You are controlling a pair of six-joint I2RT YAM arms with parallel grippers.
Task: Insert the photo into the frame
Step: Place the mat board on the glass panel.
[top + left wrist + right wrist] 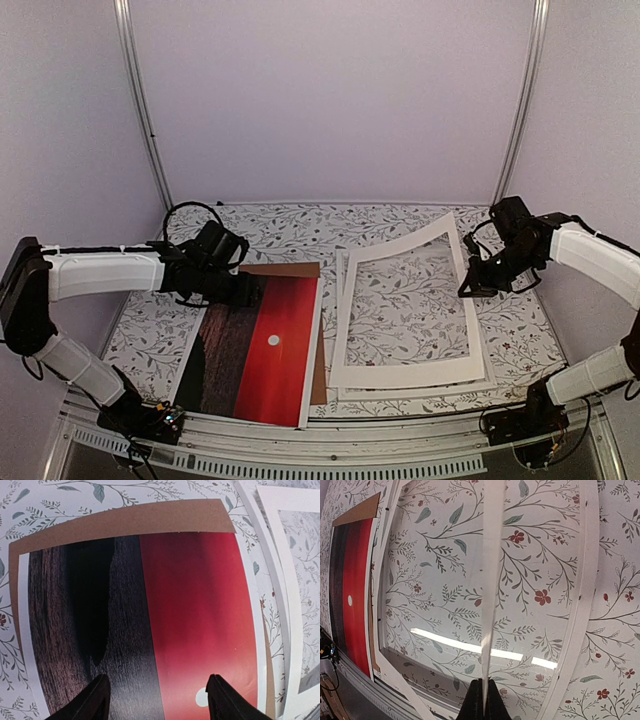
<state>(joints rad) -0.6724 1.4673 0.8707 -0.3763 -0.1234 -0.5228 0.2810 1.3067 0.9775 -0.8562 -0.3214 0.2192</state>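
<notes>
The photo point(265, 350), a red sunset print with a small white sun, lies flat at the front left on a brown backing board point(285, 269). My left gripper point(240, 290) hovers over its far end, open, with nothing between the fingers. In the left wrist view the photo point(190, 605) fills the space under the left gripper point(157, 680). The frame point(420, 392), thin and white with a clear pane, lies at the right. My right gripper point(468, 288) is shut on the right edge of a wide white window mat point(400, 374), tilting it up over the frame point(581, 595).
The mat point(492, 540) shows edge-on as a white strip running up from the right gripper point(484, 682). The photo point(352, 580) is at the far left of that view. A floral cloth point(300, 225) covers the table. Grey walls close in the back and sides.
</notes>
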